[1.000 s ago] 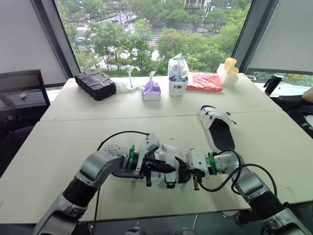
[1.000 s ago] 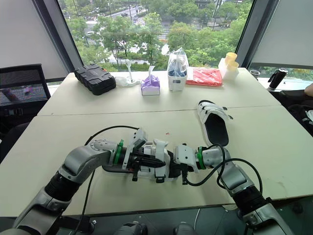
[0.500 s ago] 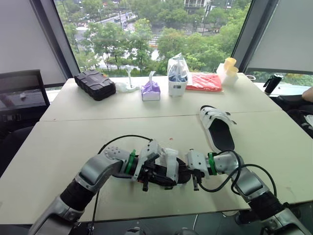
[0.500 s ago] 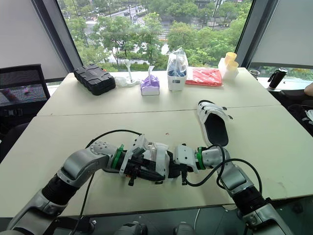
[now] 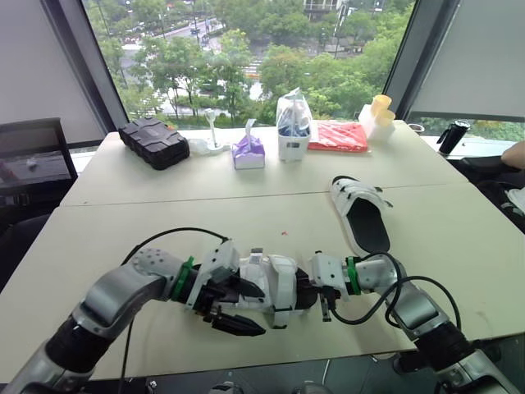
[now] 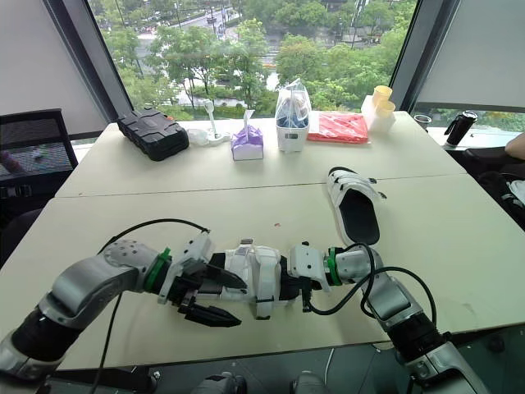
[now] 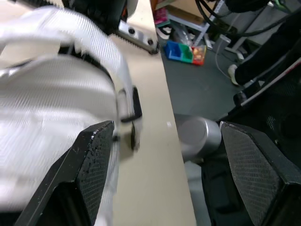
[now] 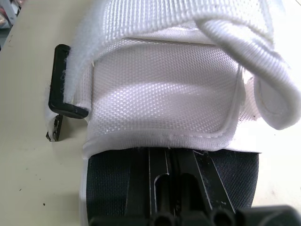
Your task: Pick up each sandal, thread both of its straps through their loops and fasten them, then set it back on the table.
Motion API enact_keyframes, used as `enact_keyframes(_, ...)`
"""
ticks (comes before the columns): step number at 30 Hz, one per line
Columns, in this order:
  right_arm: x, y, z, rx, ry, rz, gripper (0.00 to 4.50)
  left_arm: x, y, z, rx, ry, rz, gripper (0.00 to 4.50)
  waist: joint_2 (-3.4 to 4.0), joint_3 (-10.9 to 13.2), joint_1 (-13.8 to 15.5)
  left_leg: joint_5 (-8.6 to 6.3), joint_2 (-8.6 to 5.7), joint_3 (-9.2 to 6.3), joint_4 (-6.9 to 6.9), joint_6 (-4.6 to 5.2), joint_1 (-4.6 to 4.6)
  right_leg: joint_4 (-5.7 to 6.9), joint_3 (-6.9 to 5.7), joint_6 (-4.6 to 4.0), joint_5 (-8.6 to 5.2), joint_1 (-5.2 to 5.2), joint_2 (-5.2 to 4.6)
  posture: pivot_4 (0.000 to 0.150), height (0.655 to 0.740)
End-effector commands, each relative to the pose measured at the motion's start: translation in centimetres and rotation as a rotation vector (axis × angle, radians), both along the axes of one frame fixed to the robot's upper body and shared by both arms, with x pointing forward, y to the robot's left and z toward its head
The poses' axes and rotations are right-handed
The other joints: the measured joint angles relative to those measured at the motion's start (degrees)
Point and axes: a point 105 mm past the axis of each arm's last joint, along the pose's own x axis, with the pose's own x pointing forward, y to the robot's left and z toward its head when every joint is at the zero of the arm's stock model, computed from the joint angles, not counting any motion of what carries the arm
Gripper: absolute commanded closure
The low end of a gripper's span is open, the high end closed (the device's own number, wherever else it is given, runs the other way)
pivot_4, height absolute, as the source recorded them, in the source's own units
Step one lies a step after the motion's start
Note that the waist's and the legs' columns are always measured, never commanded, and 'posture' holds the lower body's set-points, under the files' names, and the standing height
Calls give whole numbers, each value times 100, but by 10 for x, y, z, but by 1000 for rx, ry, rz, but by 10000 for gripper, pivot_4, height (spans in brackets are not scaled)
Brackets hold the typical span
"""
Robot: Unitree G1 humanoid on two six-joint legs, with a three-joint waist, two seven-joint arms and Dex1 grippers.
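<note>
Near the table's (image 5: 164,213) front edge, about midway: near sandal (image 5: 275,283), white, lengthwise between the 2 grippers. At its right end, right gripper (image 5: 310,291), narrow, clamped on the black sole. At its left end, left gripper (image 5: 262,312), spread wide, holding nothing, 1 finger just beside the white upper, the other lower, toward the front edge. Seen from the right wrist: 1 white strap (image 8: 235,33) curled loose over the mesh upper, and a black loop (image 8: 61,82) at the sandal's side, close to the surface. Toward the right edge, well apart from the grippers: far sandal (image 5: 361,215), black footbed up, straps across its far end. Along the back edge: black case (image 5: 154,141), tissue pack (image 5: 248,152), red pack (image 5: 338,137).
</note>
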Motion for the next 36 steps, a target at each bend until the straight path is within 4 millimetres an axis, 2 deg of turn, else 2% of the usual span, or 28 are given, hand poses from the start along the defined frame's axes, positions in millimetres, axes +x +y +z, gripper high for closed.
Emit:
enact_keyframes(1, -21, -10, -48, -133, 170, 5, 45000, -17, 0, -3, -15, 51, -48, 7858, 2, 1, 6, -1, 0, 0, 1, 0, 0, -1, 0, -1, -1, 0, 0, 1500, 7400)
enact_keyframes(5, -22, -9, -48, -135, 172, 11, 45000, -24, 0, -11, -8, 52, -54, 7858, -1, 2, 15, -3, 1, 0, 7, -2, 0, 0, 0, -17, -10, 0, 0, 1500, 7400)
enact_keyframes(8, -21, -9, -48, -135, 173, 15, 45000, -25, -4, -26, 3, 29, -50, 7858, -1, 1, 16, -7, 1, 0, 7, -10, 0, -1, 1, -20, -11, 2, -1, 1500, 7400)
enact_keyframes(12, -21, -8, -46, -134, 172, 19, 45000, -14, -15, -43, -27, 0, 11, 7858, -2, 1, 20, -4, 1, 3, 7, -4, 0, -4, 2, -20, -11, 2, -2, 1500, 7400)
enact_keyframes(18, -21, -9, -45, -138, 173, 22, 45000, -3, -26, -50, -56, -35, 51, 7858, 1, 0, 18, -4, 2, 3, 9, -4, -2, 0, 1, -20, -11, 3, -2, 1500, 7400)
enact_keyframes(23, -24, -11, -44, -142, 179, 23, 45000, 3, -26, -53, -55, -90, 79, 7858, 1, 0, 36, -3, 2, 3, 11, -1, -2, 0, 1, -20, -11, 3, -2, 1500, 7400)
enact_keyframes(36, -27, -12, -44, -155, 187, 33, 45000, 4, -34, -51, -96, -137, 115, 7858, 2, 0, 134, -4, 2, 3, 12, -3, -2, -1, 1, -19, -11, 2, -1, 1500, 7400)
